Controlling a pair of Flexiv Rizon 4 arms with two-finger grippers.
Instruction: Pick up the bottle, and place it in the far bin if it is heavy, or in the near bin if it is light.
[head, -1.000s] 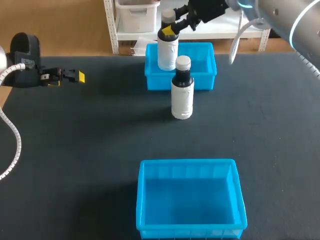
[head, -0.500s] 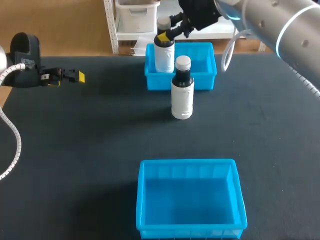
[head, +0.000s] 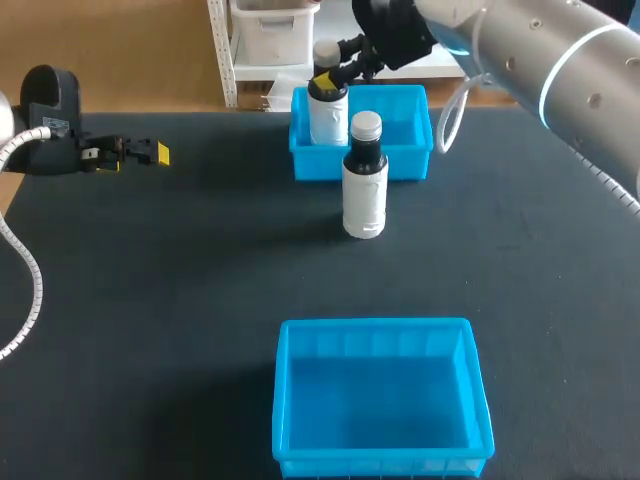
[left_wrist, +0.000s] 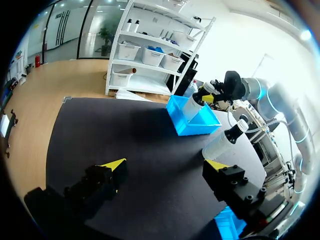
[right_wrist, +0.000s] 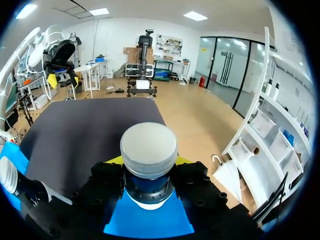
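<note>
In the far bin (head: 410, 152), under the right claw (head: 329, 75), a bottle (head: 326, 115) hangs clamped by its neck. Another bottle (head: 365, 190) stands nearby. The left claw (head: 145, 153), well apart, has its fingers spread.

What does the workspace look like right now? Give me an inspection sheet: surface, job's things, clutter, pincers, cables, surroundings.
Surface: black table, no spills visible.
Job's things: held bottle upright, lower part inside the far bin at its left end; whether it rests on the bin floor is hidden. Standing bottle upright on the table just in front of the far bin. Near bin holds nothing.
Clutter: nothing seen.
Pincers: right pincer shut on the held bottle's neck; left pincer open, holding nothing, near the table's left edge.
Cables: white hose by the left arm; white cable loop at the right arm; both apart from the bottles.
Surroundings: nothing seen reaching over the table.
</note>
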